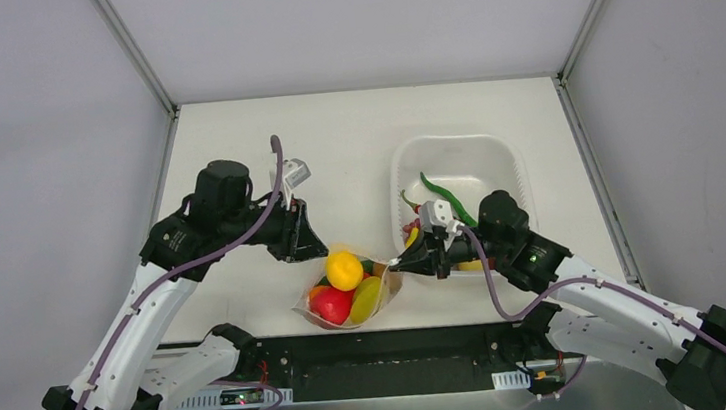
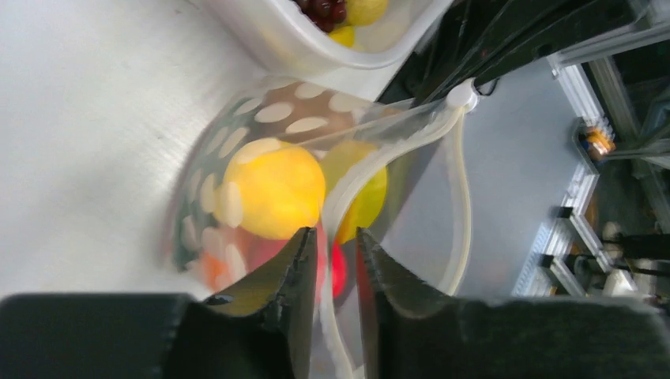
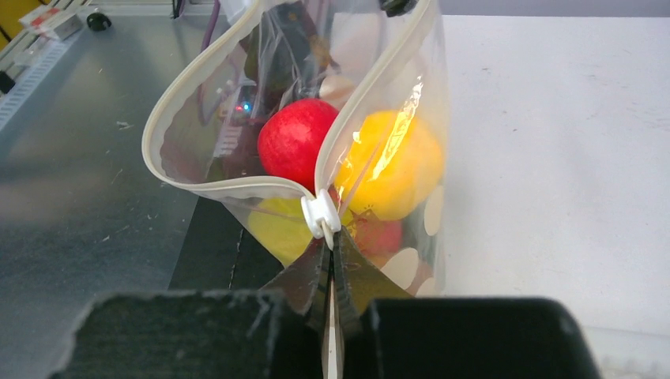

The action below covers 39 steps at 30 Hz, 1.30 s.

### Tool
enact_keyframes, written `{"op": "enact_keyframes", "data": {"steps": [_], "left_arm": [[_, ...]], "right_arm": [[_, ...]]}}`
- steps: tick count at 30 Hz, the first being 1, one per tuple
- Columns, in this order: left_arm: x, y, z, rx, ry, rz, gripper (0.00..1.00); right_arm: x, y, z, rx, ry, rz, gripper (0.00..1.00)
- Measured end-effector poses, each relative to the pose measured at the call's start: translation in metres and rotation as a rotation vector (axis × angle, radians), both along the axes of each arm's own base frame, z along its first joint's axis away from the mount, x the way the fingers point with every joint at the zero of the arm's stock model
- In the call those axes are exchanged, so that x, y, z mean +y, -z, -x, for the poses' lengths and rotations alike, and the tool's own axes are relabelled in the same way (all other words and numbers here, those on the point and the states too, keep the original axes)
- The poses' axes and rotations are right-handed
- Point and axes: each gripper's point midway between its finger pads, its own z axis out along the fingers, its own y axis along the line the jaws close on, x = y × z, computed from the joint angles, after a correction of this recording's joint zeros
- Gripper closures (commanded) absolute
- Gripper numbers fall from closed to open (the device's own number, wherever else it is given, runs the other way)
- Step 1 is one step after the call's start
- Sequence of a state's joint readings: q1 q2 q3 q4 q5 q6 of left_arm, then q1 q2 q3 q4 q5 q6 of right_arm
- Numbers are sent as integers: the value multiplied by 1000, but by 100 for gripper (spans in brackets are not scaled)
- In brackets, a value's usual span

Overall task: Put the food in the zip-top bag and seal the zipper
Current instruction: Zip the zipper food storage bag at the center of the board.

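Observation:
The dotted zip-top bag [image 1: 306, 306] stands at the table's near edge with its mouth open. Inside are a yellow fruit [image 1: 344, 269], a red one [image 1: 334, 305] and a yellow-green one [image 1: 368, 300]. My left gripper [image 1: 318, 251] is at the bag's left end. In the left wrist view its jaws [image 2: 336, 235] stand slightly apart with the zipper strip [image 2: 462, 197] running between them. My right gripper [image 1: 396, 260] is shut on the zipper's end, just behind the white slider [image 3: 320, 215]. The red fruit [image 3: 294, 142] and the yellow fruit [image 3: 391, 170] show through the plastic.
A white basket [image 1: 455, 156] stands right of the bag, behind my right wrist, and holds a long green vegetable [image 1: 443, 195] and other small food. The black base plate [image 1: 403, 347] and metal shelf lie just below the table's near edge.

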<state>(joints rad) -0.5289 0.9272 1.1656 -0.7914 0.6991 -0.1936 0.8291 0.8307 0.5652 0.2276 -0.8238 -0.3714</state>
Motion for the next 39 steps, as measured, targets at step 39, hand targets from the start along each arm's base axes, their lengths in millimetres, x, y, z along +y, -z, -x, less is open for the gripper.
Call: {"op": "enact_keyframes", "data": {"steps": [39], "left_arm": [[58,34,-29,-543,-141,-175,20]], "right_arm": [[-8,13,-80,320,444,35,100]]}}
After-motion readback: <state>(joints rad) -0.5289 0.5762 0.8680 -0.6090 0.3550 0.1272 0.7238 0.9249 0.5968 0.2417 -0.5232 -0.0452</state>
